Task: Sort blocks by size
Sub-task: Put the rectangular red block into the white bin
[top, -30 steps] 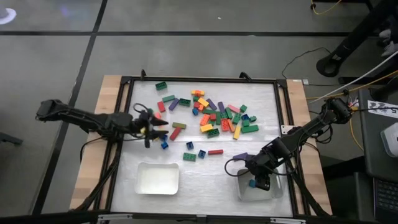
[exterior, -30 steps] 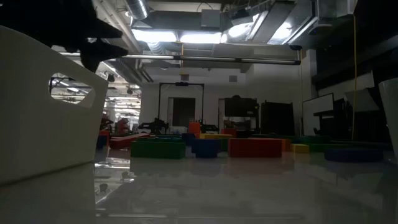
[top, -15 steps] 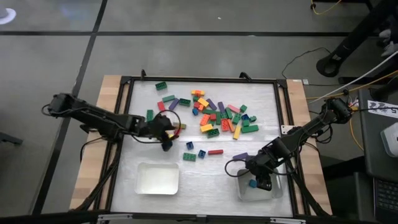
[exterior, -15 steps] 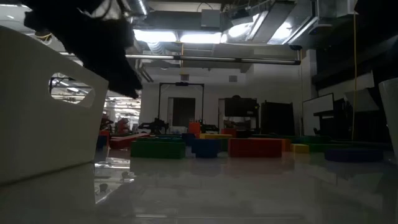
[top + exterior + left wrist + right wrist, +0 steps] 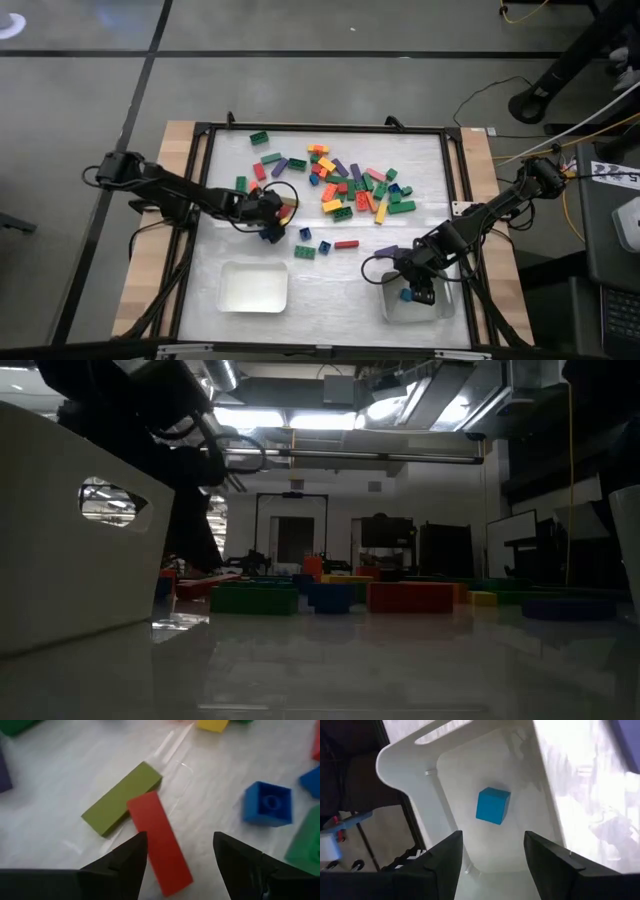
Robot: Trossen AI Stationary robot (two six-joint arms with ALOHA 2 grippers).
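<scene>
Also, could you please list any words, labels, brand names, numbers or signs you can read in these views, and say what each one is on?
None can be read.
The blocks show only studs and plain faces; the red block and blue block carry no print.
The two pale trays are unmarked.
A white sheet at the table's right edge has dark marks, too small to read.
Room signs in the low view are too dim to read.

Red block [image 5: 159,842], olive block [image 5: 121,798], blue block [image 5: 267,803]; light-blue block [image 5: 492,806] in white tray [image 5: 445,775].
</scene>
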